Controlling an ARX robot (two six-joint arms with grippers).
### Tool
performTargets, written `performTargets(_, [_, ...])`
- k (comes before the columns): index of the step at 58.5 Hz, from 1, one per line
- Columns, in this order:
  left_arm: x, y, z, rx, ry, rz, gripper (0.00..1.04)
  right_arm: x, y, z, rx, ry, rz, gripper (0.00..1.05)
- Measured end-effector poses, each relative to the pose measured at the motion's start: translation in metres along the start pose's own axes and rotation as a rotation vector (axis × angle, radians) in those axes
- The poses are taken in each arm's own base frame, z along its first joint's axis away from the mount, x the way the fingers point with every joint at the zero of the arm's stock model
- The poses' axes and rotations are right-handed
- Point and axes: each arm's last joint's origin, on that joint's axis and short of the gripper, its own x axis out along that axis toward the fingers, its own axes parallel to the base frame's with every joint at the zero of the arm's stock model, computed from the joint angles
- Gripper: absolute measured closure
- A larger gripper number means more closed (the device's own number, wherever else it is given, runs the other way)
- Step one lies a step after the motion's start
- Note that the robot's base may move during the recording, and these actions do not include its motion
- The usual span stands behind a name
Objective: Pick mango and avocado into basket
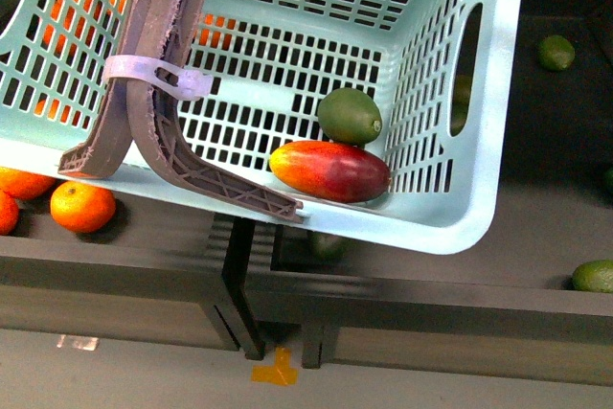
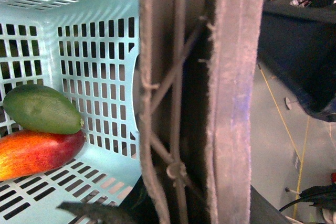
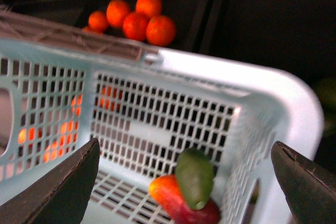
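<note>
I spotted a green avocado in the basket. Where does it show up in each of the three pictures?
Front view: the avocado lies in the basket, near its right wall, just behind the mango.
Left wrist view: the avocado rests on the mango, beside a slotted wall.
Right wrist view: the avocado lies across the mango in the basket's corner.
Shared landmark: the red-and-orange mango touching it.
</note>
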Motion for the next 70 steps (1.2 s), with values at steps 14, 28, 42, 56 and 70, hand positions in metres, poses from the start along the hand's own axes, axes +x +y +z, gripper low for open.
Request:
performTargets(14, [0.000,0.000,0.000,0.004,-0.001,0.003,0.90,-0.084,0.001,-0.014,-0.069,-0.188,-0.198,0.09])
performTargets(28, [0.001,-0.001,0.000,0.007,0.003,-0.005,0.90,-0.113,-0.019,-0.057,-0.176,-0.454,-0.298,0.36])
performTargets(42, [0.000,0.000,0.000,0.005,0.000,-0.002,0.90,-0.128,-0.047,-0.100,-0.219,-0.452,-0.312,0.74])
performTargets(56, [0.000,0.000,0.000,0.005,-0.001,0.002,0.90,-0.139,-0.063,-0.127,-0.231,-0.446,-0.318,1.03])
performTargets(70, [0.000,0.000,0.000,0.004,-0.001,0.001,0.90,-0.149,-0.072,-0.146,-0.230,-0.451,-0.321,1.03])
